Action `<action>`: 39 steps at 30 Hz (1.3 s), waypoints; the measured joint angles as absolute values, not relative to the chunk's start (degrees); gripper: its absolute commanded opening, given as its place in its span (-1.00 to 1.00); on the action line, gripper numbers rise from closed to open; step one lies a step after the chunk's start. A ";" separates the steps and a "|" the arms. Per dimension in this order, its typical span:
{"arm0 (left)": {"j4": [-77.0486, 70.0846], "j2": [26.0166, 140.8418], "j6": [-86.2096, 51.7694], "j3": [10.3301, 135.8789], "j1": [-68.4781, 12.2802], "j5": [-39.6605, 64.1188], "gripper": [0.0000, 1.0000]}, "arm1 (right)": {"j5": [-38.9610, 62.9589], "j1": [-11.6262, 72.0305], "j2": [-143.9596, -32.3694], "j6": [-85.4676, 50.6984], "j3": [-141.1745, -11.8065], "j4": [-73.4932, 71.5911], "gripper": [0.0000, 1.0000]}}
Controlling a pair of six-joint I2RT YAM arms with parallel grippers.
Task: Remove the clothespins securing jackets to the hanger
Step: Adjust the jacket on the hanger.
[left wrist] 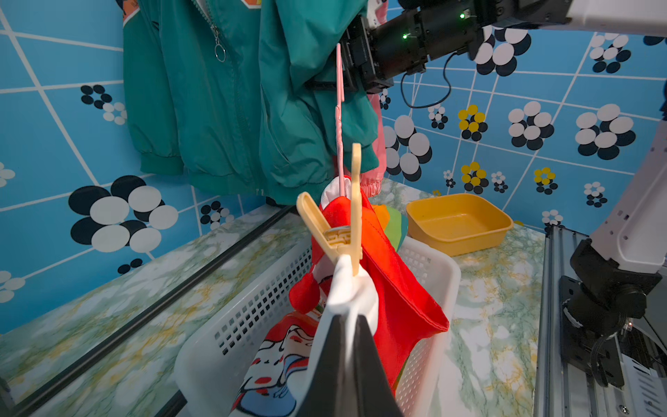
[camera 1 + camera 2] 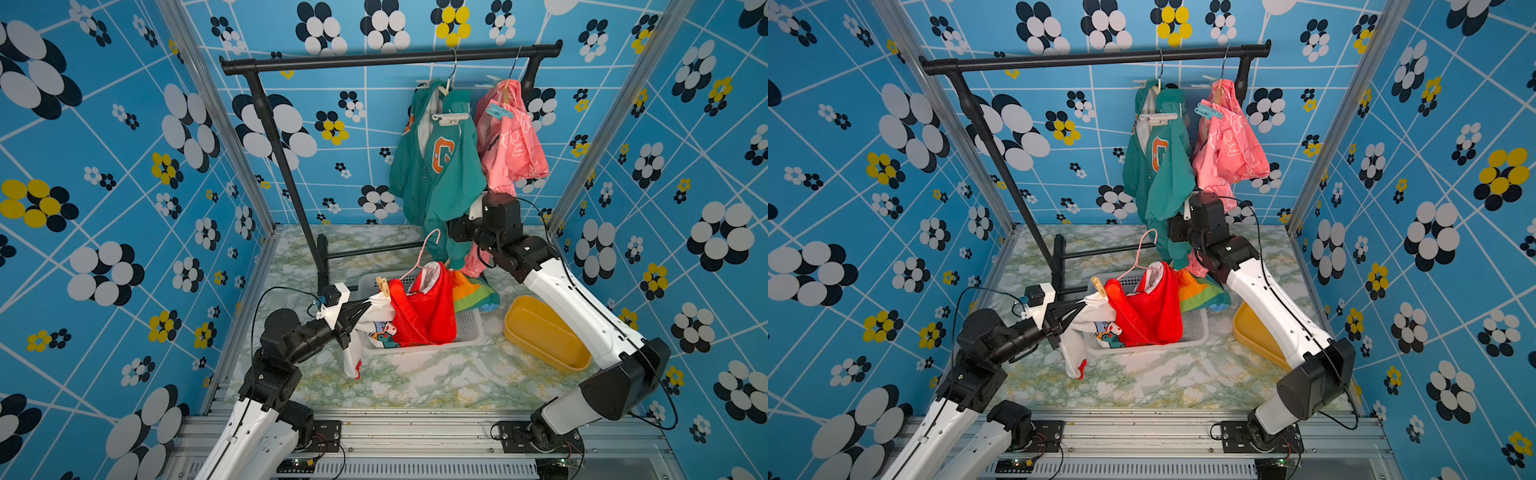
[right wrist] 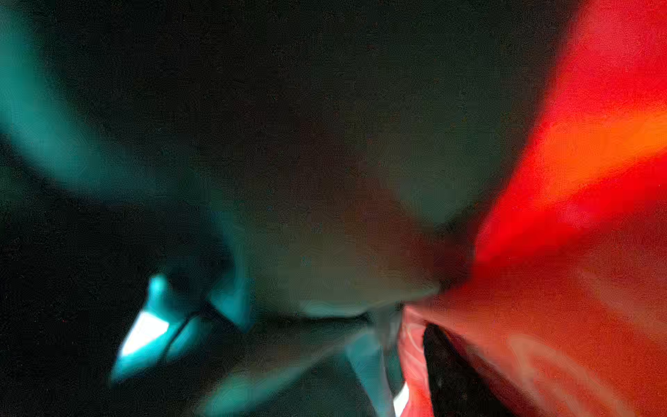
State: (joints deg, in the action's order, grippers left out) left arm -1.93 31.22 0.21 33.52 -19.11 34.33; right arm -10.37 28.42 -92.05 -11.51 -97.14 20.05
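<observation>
left fingers (image 1: 334, 361): pressed together on the white sleeve of the red jacket (image 2: 424, 316), with only a fold of cloth between them.
red jacket: off the rail, draped over the rim of the white basket (image 2: 469, 328). One white sleeve hangs down the basket's outer side towards the worktop (image 2: 415, 374).
tan clothespin (image 1: 335, 231): clipped upright on the white cloth just beyond the left fingertips, its two handles spread in a V. It also shows in both top views, at the jacket's shoulder.
pink hanger (image 2: 424, 253): its hook rises out of the red jacket's collar, and its lower part is hidden in the cloth.
right fingers (image 1: 323, 85): pushed into the lower folds of the green jacket (image 2: 440, 166). Only a dark sliver shows against the cloth, and the right wrist view is a blur of teal and red-pink fabric. I cannot tell how far apart they stand or whether they hold anything.
right arm (image 2: 498, 216): raised, its wrist between the hems of the green jacket and the pink jacket (image 2: 511, 141).
green jacket: on a hanger on the black rail (image 2: 374, 58), with a whitish clothespin (image 2: 451, 119) across its shoulder.
pink jacket: on the rail just beside the green one, with a teal clothespin (image 2: 494, 110) on its shoulder.
yellow tub (image 2: 544, 332): on the worktop, near the basket.
</observation>
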 measured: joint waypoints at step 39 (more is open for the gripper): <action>-10.04 22.04 -2.39 27.35 -19.11 39.51 -1.00 | -25.82 29.23 -111.70 -21.89 -130.89 50.74 0.96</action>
